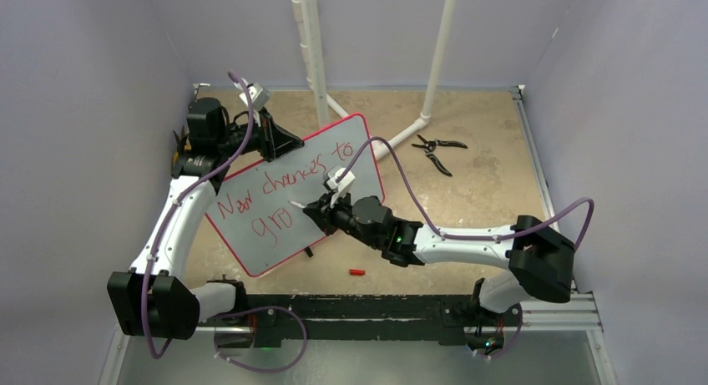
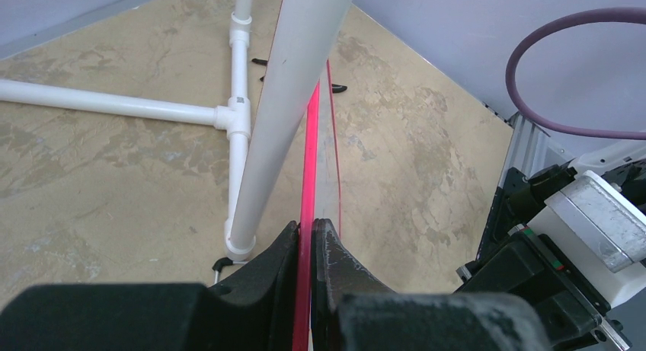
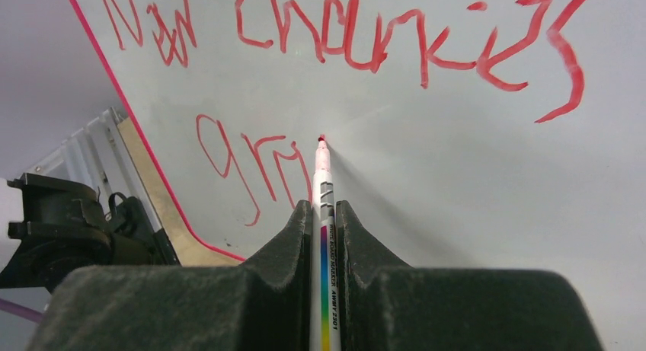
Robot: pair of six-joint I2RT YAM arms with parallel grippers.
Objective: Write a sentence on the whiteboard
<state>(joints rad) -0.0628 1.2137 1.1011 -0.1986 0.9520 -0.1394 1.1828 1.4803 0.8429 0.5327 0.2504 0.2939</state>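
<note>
The whiteboard [image 1: 334, 155], pale with a thin red rim, lies tilted across the table's left half. My left gripper [image 1: 271, 141] is shut on its far rim, near the middle. My right gripper [image 1: 316, 210] is shut on a white marker [image 3: 323, 191] with a red tip, and the tip touches the board. The sentence [image 1: 280, 189] reads "New chances to" on the top line and "gro" [image 3: 251, 164] below it. The marker tip sits at the top right of the "o". The board surface fills the right wrist view [image 3: 457, 176].
A white PVC pipe frame [image 1: 317, 59] stands behind the board, close to my left gripper [image 2: 282, 107]. Black pliers [image 1: 436, 151] lie at the back right. A red marker cap [image 1: 357, 272] lies near the front, and a black board foot [image 1: 308, 253] shows at the board's near edge.
</note>
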